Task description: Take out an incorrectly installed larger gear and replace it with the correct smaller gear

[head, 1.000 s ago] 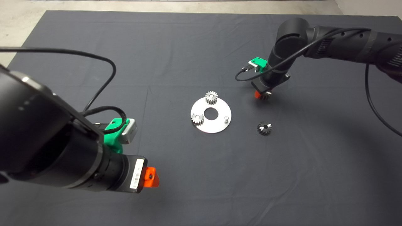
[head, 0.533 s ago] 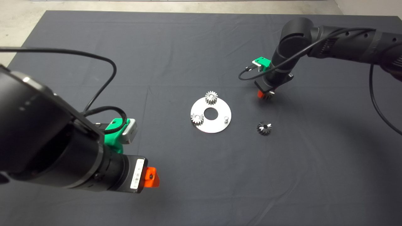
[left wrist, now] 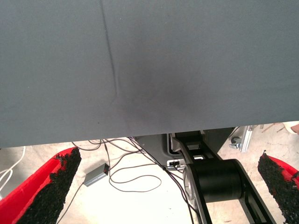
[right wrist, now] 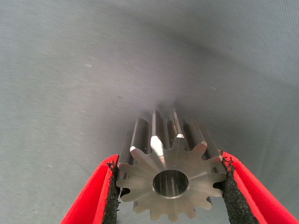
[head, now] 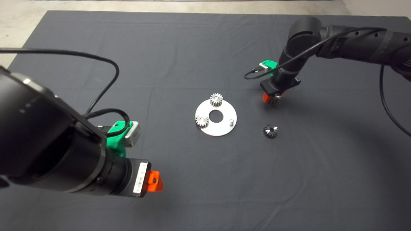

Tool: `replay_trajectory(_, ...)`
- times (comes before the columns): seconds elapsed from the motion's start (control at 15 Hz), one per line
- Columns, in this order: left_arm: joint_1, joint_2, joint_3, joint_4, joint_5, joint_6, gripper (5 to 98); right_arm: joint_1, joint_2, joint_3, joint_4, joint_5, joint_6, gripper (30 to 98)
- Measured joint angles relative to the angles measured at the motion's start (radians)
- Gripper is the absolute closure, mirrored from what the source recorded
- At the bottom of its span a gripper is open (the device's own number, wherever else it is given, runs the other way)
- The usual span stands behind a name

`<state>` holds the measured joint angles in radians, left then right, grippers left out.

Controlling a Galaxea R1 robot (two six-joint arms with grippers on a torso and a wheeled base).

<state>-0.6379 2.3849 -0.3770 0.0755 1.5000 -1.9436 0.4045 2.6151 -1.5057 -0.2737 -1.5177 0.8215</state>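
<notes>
The smaller gear (right wrist: 164, 140), shiny silver with long flared teeth, is clamped between the pads of my right gripper (right wrist: 170, 164), just above the mat. In the head view that gripper (head: 271, 98) hangs to the right of the round silver plate (head: 221, 128) and beyond it. The larger gear (head: 270, 131), dark grey with glinting teeth, lies flat on the mat to the right of the plate. One bare peg (head: 231, 121) stands on the plate's right side. My left gripper (head: 154, 182) waits open at the lower left with nothing between its fingers (left wrist: 51, 186).
Two small pale gears (head: 216, 99) (head: 202, 121) sit on the plate's far and left pegs around its centre hole. The left wrist view shows the mat's edge (left wrist: 140, 135), with cables and the robot's base (left wrist: 219, 182) on the floor beyond.
My right gripper has drifted a little to the right, away from the plate, carrying the smaller gear. The left arm and the larger gear have not moved.
</notes>
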Motion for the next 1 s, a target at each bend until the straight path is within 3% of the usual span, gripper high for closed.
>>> replay_trajectory(0.2, 0.0, 0.0, 0.0, 0.0, -0.001, 0.0, 6.1, 0.0, -0.006, -0.001, 0.001, 0.0, 0.01, 81.0)
replay_trajectory(0.27, 0.0, 0.0, 0.0, 0.0, 0.0, 0.0, 6.1, 0.0, -0.005, -0.001, 0.003, 0.013, 0.011, 81.0)
replay_trajectory(0.47, 0.0, 0.0, 0.0, 0.0, 0.0, 0.0, 6.1, 0.0, 0.0, -0.001, 0.01, 0.116, 0.01, 81.0)
replay_trajectory(0.53, 0.0, 0.0, 0.0, 0.0, -0.001, 0.0, 6.1, 0.0, 0.0, 0.0, 0.013, 0.134, 0.01, 80.9)
replay_trajectory(1.0, 0.0, 0.0, 0.0, 0.0, 0.0, 0.0, 6.1, 0.0, 0.0, 0.0, 0.014, 0.132, 0.01, 81.0)
